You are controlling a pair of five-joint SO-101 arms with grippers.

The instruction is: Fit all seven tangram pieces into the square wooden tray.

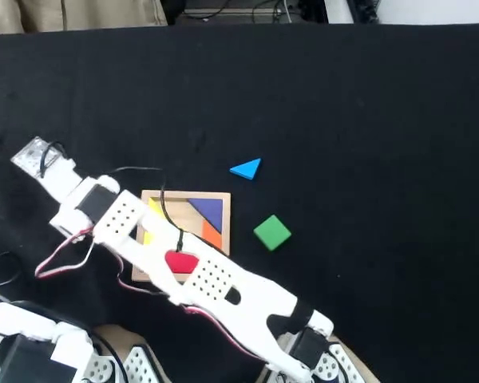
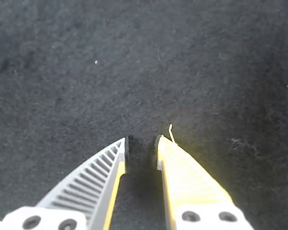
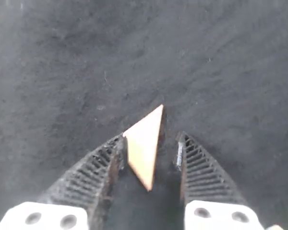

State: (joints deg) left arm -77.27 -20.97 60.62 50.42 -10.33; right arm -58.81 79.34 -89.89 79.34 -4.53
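Observation:
The square wooden tray (image 1: 220, 199) lies under my right arm and holds yellow (image 1: 154, 209), purple (image 1: 208, 211), orange (image 1: 212, 237) and red (image 1: 180, 262) pieces. A blue triangle (image 1: 247, 168) and a green square (image 1: 272, 232) lie on the cloth to the tray's right. My right arm stretches from the lower right across the tray, and its gripper (image 1: 36, 156) is far out to the tray's left. That right gripper (image 3: 151, 136) stands open around a pale orange triangle (image 3: 144, 146), which touches one finger and leaves a gap to the other. My left gripper (image 2: 141, 141) is slightly open over bare cloth.
Black cloth covers the whole table. The left arm (image 1: 32, 327) is folded at the bottom left corner, with cables around it. The right arm's long white body (image 1: 207, 279) hides much of the tray. Open cloth lies to the right and at the back.

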